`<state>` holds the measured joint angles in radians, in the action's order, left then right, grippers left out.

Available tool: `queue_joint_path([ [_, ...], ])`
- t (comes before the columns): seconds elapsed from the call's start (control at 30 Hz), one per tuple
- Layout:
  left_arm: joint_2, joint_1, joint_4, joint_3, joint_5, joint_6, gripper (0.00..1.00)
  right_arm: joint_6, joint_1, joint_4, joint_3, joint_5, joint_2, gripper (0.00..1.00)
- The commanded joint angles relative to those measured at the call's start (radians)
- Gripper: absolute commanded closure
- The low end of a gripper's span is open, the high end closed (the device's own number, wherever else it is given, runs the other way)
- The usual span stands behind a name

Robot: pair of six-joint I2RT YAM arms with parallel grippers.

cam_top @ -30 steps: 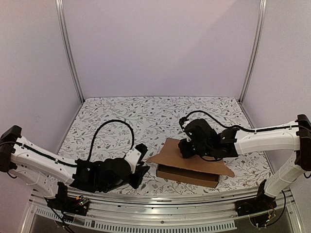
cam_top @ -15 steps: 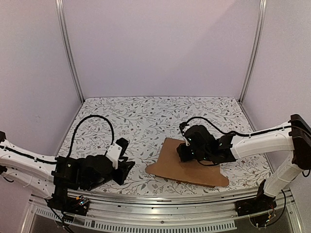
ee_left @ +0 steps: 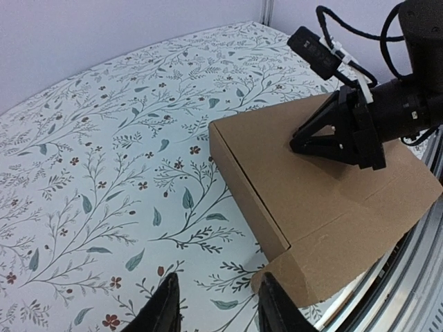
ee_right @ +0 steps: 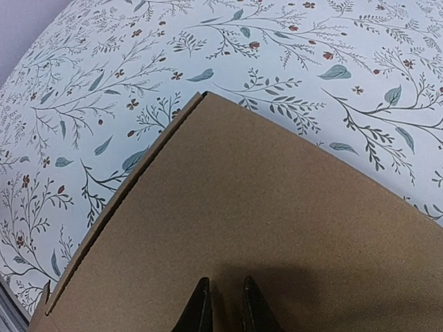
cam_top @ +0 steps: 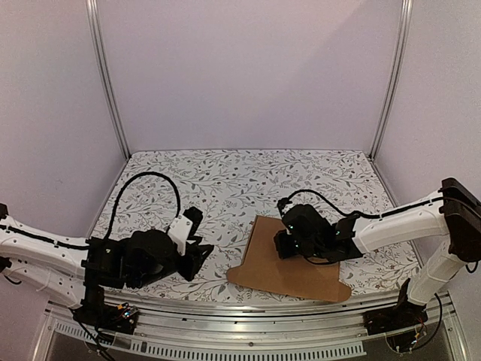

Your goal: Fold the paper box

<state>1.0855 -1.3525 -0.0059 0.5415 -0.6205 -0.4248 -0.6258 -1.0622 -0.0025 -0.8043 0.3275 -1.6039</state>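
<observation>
Paper box (cam_top: pixel 285 278) lid, raised a second ago, lies flat under the right gripper (ee_right: pixel 223 308), its fingers closed on nothing. Left gripper (ee_left: pixel 216 308), spread and empty, sits back; closing looks nearly done.

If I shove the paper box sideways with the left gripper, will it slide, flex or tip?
Probably slides rather than tips: the paper box sits low and flat. The right gripper appears to press on its lid, so it may pivot around that point. The thin cardboard wall facing the left gripper could dent under a fingertip push.
</observation>
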Motion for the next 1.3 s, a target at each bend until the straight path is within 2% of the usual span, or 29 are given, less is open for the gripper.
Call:
queue_joint_path([
  [0.0,0.037,0.056,0.066,0.047,0.122,0.041,0.61,-0.023,-0.017,-0.116,0.040,-0.021,0.019,0.86],
  [0.1,0.083,0.102,0.062,0.086,0.194,0.046,0.60,0.000,-0.017,-0.168,0.037,-0.005,0.099,0.80],
  [0.27,0.161,0.167,0.029,0.162,0.270,0.053,0.51,0.052,-0.015,-0.310,0.031,0.021,0.272,0.61],
  [0.5,0.237,0.236,0.050,0.223,0.420,0.068,0.32,0.069,0.023,-0.591,0.022,0.080,0.554,0.41],
  [0.57,0.258,0.256,0.044,0.245,0.456,0.075,0.29,0.057,0.033,-0.657,0.030,0.101,0.632,0.31],
  [0.63,0.277,0.276,0.045,0.260,0.490,0.072,0.28,0.036,0.044,-0.726,0.046,0.123,0.697,0.15],
  [0.73,0.308,0.321,0.054,0.277,0.565,0.055,0.23,-0.001,0.077,-0.783,0.084,0.104,0.785,0.03],
  [0.8,0.333,0.353,0.073,0.277,0.605,0.041,0.20,-0.026,0.103,-0.799,0.115,0.069,0.823,0.01],
  [1.0,0.438,0.430,0.116,0.304,0.787,-0.020,0.19,-0.126,0.153,-0.824,0.192,0.007,0.835,0.01],
  [1.17,0.531,0.448,0.120,0.350,0.874,-0.051,0.18,-0.196,0.165,-0.777,0.243,-0.023,0.797,0.01],
  [1.27,0.584,0.456,0.110,0.379,0.912,-0.079,0.18,-0.224,0.199,-0.723,0.270,-0.097,0.771,0.01],
])
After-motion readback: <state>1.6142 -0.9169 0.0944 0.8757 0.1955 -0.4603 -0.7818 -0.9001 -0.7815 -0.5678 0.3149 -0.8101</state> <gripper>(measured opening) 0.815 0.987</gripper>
